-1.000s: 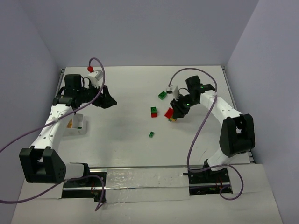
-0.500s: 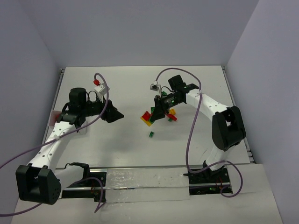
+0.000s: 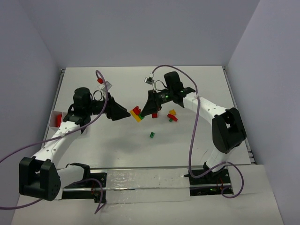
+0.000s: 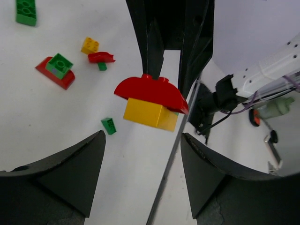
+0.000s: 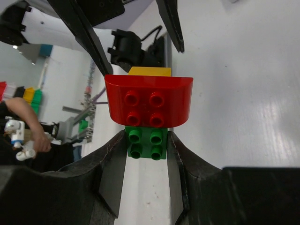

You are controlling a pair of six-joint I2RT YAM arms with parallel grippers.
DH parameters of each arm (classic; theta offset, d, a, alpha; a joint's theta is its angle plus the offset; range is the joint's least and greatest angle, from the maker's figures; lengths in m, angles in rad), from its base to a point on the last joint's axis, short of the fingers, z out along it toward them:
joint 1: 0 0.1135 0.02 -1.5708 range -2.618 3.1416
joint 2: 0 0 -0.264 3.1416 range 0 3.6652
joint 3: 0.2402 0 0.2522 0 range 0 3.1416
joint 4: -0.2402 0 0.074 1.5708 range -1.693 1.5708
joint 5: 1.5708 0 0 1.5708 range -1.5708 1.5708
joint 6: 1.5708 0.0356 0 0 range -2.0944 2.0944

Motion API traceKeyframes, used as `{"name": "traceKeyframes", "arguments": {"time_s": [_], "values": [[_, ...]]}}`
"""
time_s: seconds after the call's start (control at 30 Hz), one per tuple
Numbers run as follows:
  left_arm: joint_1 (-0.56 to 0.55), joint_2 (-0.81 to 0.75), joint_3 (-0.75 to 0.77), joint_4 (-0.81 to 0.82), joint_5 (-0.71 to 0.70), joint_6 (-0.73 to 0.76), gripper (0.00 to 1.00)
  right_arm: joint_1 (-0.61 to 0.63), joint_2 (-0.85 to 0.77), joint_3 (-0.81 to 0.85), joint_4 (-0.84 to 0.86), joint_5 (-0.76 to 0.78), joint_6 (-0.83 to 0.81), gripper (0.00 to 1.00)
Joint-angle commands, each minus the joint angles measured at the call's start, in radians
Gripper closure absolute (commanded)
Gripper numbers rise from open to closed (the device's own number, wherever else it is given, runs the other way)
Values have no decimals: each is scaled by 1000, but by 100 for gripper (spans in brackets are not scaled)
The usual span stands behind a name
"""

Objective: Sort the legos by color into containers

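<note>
White table (image 3: 122,145); pale lilac walls (image 3: 140,33) on 3 sides; shiny metal strip (image 3: 140,180) along near edge.

There are two robot arms, the left arm (image 3: 51,140) and the right arm (image 3: 206,105), and one tub (image 3: 52,117) at nine o'clock on the table (image 3: 117,150). One stack (image 5: 148,105) is up in the air, and it is made of three bricks: one yellow, one red and one green. Five more pieces lie on the table: one big green brick (image 4: 26,11), one small green brick (image 4: 108,125), one yellow brick (image 4: 90,45), and two red-and-green pairs, a big pair (image 4: 55,71) and a small pair (image 4: 101,57). That makes ten bricks in all: three red, five green and two yellow.
</note>
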Motion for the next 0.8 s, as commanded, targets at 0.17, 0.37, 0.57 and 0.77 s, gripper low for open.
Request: {"name": "traceKeyframes", "arguments": {"time_s": [0.17,0.37,0.57,0.77], "values": [[-37,64,2,206,77,-166,29,12,-67,-41,261,-49,195,100],[-48,106,-4,326,120,-273,46,24,-64,-50,333,-43,243,100],[-46,115,-38,467,180,-406,88,24,-57,-55,320,-13,213,100],[-1,67,-71,328,190,-308,100,8,-48,-61,310,-1,189,100]]}}
